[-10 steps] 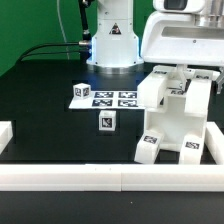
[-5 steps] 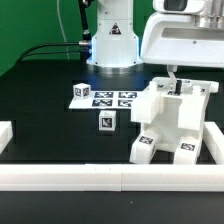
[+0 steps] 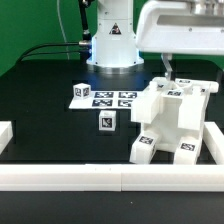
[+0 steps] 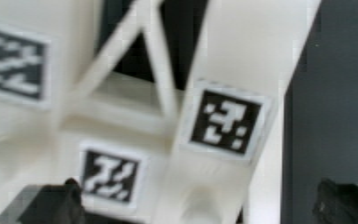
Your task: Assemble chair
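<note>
Both my fingers (image 4: 48, 205) spread wide, empty, chair (image 3: 175, 118) directly below. Loose cube (image 3: 107, 121) sits well apart, toward the exterior view's left, likely next

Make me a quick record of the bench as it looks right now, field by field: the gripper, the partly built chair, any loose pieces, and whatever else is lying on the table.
chair assembly: partly built, stands on the black table, at the exterior view's right
gripper: open, empty, above the chair assembly
loose cube: tagged, on the table, apart from the chair assembly, on its exterior-view left
marker board: flat, behind the loose cube
small block: tagged, at the marker board's exterior-view left end
border rail: white, along the front edge
</note>
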Controlling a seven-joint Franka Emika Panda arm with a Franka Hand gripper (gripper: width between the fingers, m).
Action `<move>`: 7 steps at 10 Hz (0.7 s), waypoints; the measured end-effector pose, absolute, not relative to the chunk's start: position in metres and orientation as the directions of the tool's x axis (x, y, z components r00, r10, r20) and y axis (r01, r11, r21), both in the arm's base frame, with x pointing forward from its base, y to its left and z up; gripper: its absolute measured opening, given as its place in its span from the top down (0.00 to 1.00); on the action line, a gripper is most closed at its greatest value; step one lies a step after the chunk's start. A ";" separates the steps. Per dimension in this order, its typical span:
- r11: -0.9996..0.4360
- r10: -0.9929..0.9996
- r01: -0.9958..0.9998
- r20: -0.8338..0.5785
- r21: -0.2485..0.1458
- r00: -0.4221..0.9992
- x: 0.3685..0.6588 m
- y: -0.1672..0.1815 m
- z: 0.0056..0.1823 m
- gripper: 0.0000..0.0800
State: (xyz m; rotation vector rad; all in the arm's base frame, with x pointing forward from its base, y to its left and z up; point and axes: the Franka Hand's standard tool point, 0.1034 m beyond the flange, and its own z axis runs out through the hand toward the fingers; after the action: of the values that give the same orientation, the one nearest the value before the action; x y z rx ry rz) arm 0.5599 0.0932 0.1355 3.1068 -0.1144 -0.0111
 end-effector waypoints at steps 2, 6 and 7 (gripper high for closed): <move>-0.995 -0.096 -0.095 -0.041 0.023 0.995 0.559 0.063 0.161 0.19; -0.995 -0.097 -0.096 -0.052 0.021 0.994 0.561 0.056 0.161 0.19; -0.993 -0.114 -0.114 -0.068 0.004 0.991 0.560 0.036 0.158 0.19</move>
State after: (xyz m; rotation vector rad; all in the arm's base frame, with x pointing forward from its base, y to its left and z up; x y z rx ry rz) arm 0.5603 0.0359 0.1576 3.1349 -0.1798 -0.1077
